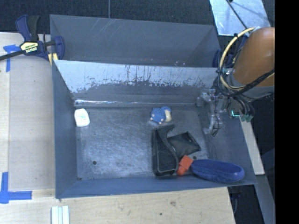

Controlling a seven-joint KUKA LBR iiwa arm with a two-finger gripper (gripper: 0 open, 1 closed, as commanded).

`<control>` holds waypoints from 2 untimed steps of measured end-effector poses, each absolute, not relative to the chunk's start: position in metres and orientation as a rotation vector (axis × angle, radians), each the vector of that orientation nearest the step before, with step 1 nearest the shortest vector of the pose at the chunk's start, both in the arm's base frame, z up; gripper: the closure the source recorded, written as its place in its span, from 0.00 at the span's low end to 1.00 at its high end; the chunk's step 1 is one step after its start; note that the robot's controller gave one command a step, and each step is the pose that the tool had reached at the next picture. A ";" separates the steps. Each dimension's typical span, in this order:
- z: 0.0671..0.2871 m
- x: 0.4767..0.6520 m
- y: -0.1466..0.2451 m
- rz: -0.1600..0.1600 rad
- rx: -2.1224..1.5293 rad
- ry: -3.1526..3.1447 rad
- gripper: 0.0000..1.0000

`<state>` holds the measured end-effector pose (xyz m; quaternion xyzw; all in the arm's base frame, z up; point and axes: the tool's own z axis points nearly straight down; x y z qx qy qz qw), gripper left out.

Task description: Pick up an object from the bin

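At the near wall of the grey metal bin (140,83), toward its right corner, a dark blue elongated oval pad (217,170) is seen lying flat. A small orange block (185,164) is set against its left end, touching the black shallow plastic tray (164,157), which is stretched from the near wall toward the middle of the floor with a black flap folded over its far right part. Just beyond and to the right of that flap, close to the right wall, the gripper (214,130) is held pointing down over bare floor; whether it is clenched or released is not to be made out. Farther back, a small rounded blue, yellow and white toy (160,115) is placed near the middle. A white rounded block (81,118) is found well apart at the far left.
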<state>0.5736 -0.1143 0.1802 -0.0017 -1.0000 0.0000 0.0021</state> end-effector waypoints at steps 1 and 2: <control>0.069 0.542 -0.097 -0.001 -0.233 -3.128 0.00; 0.073 0.545 -0.097 0.002 -0.229 -3.137 1.00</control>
